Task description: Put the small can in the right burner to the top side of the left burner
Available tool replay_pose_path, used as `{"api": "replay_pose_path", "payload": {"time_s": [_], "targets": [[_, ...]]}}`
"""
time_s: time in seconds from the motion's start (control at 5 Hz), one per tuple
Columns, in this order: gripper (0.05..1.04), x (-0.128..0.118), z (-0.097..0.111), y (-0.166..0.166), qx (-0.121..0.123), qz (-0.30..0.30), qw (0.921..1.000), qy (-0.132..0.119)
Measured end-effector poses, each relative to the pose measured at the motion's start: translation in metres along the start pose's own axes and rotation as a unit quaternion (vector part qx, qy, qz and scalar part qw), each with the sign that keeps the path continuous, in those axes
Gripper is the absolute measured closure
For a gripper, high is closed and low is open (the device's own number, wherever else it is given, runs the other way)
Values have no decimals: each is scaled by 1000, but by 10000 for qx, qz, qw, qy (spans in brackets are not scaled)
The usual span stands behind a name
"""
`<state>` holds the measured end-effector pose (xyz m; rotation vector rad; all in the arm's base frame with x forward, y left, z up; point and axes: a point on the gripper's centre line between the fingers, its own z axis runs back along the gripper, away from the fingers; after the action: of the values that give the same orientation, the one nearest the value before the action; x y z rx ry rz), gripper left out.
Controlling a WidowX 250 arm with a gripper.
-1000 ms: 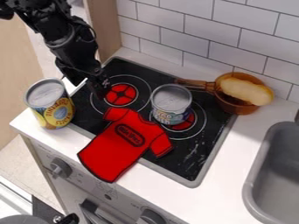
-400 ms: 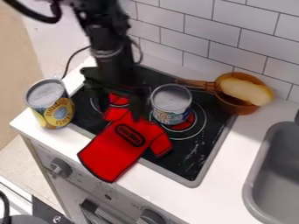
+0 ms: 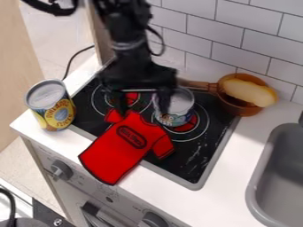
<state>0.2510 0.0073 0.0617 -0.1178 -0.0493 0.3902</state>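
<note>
Evidently at the pre-grasp step, the tool (image 3: 144,104), fingers parted, hangs between the left burner (image 3: 132,96) and the small can (image 3: 179,105), which stands upright on the right burner (image 3: 190,126); centring over the can, then lowering, should come next.

Cam view: high, slanted, on cooktop (image 3: 188,166)

Cam looks down steeply, but not straight down, from the front/R side of the counter (image 3: 239,164), i.e. over the stove front (image 3: 77,188) (btm L of pic) twd the tiled wall (image 3: 213,33) up top. Yawed a bit L of square-on, so counter edges run diag., upper L to lower R. Dist. = med.-close: cooktop takes the ctr, w/ room around it; sink (image 3: 258,177) cut off by R edge; floor (image 3: 15,157) seen far below, lower L.
</note>
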Motion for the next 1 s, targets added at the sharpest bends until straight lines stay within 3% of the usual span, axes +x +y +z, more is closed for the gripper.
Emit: {"api": "replay_pose_path", "payload": {"time_s": [0.2, 0.4, 0.6, 0.8, 1.0], "targets": [[83, -5, -2, -16, -24, 655, 9978, -16], [83, -2, -10, -30, 3, 1391, 9902, -136], [83, 3, -20, -43, 66, 2157, 9756, -416], [83, 12, -19, -51, -41, 2335, 9688, -834], [83, 16, -26, -54, 58, 2669, 9588, -970]]}}
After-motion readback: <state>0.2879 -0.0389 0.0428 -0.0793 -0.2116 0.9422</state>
